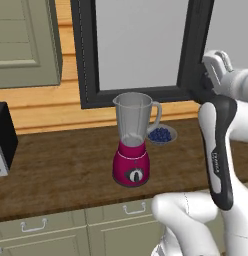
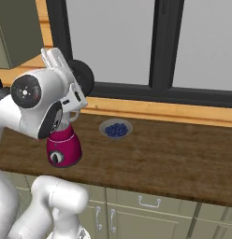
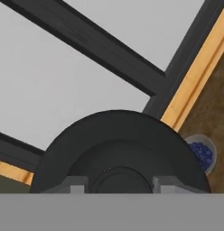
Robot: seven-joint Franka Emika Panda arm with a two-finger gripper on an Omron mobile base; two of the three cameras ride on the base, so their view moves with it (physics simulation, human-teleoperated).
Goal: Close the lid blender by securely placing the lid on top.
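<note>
A magenta-based blender (image 1: 131, 145) with a clear, open-topped jar stands on the wooden bench (image 1: 56, 170). The claw (image 3: 118, 187) grips the round dark lid (image 3: 118, 149), raised near the window.

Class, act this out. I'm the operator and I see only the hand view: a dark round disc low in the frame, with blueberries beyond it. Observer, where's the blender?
Observer: The magenta-based blender with a clear jar stands on the brown wooden counter, just left of the small bowl of blueberries.
Operator: Is its jar covered?
Observer: No, the rim is bare in the left base view.
Operator: Then what's my disc?
Observer: It's the dark grey round flat lid, held on edge in the fingers. It is in the air, higher than the jar and to its right.
</note>
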